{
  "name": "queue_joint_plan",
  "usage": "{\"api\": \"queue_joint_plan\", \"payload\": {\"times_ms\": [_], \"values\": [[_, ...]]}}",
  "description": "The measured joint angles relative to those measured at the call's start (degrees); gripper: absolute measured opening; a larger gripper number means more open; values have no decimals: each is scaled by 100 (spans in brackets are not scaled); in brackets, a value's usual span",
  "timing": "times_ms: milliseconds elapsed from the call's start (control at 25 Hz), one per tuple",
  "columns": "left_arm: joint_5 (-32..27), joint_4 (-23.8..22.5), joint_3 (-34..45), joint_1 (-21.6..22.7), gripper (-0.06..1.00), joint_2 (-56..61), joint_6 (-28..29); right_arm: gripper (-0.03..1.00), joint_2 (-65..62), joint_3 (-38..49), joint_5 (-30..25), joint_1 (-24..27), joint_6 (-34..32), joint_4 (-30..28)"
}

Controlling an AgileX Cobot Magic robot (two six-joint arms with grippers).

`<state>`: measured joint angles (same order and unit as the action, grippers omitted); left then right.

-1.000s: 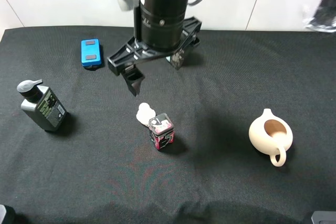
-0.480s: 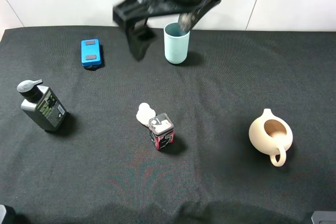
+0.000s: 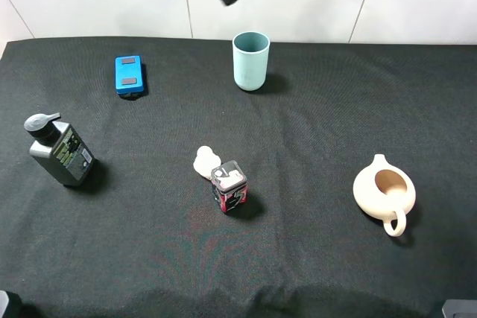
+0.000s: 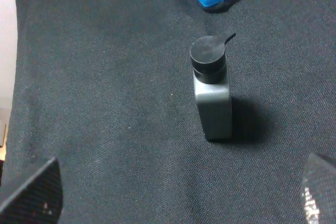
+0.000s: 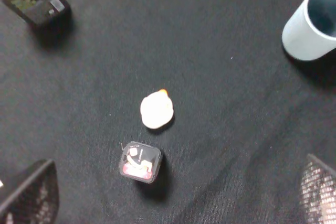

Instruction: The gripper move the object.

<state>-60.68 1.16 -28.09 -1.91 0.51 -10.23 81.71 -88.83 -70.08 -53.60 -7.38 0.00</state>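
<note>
From my remote station: a cream-white figurine sits mid-bench touching, or just beside, a small red-and-black box [image 3: 229, 187], with nothing gripping it. I judge this the retreat after releasing the pale blue cup; the next move calls for drawing further away without touching the figurine or the box. My right end effector [image 5: 173, 187] hangs high above it, fingers spread wide, empty. The left end effector [image 4: 178, 192], also wide and empty, hovers near the dark pump bottle [image 4: 211, 90]. The pale blue cup [image 3: 250, 60] stands well apart.
</note>
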Motion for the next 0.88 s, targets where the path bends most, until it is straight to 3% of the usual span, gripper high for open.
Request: {"api": "queue_joint_plan", "payload": {"times_ms": [400,880], "values": [[0,0,0,0,96,0,0,69,-1747,1912,-6,0,-227,-74],[0,0,0,0,96,0,0,69,-3934,3422,-19,0,-290,-299]]}}
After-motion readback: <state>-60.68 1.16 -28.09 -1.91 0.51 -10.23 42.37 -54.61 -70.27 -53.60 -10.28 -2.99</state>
